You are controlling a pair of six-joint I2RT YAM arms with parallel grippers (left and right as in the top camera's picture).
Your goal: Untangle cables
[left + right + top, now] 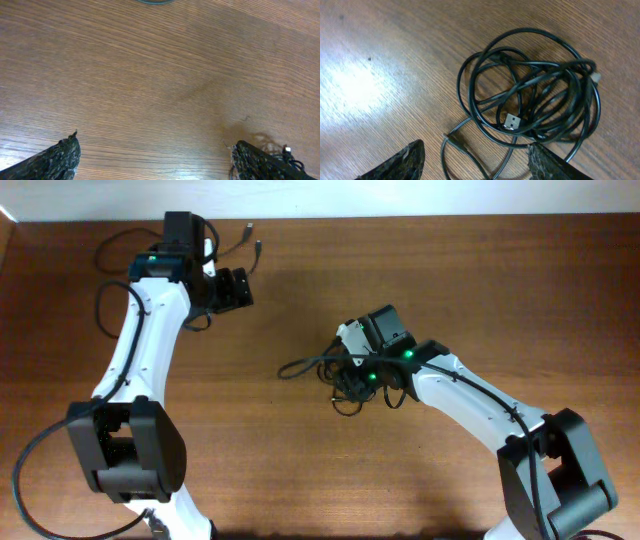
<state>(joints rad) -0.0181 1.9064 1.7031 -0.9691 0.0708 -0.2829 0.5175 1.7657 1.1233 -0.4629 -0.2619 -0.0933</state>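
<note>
Right wrist view: right tool hangs low over the worktop, fingers apart, clamped on nothing. Cables lie in a knotted coil on the wood just ahead of the fingertips; one loose loop strays between the fingers. USB plug sits inside the coil. Left tool stands wide apart over the wood, well apart from the coil.
</note>
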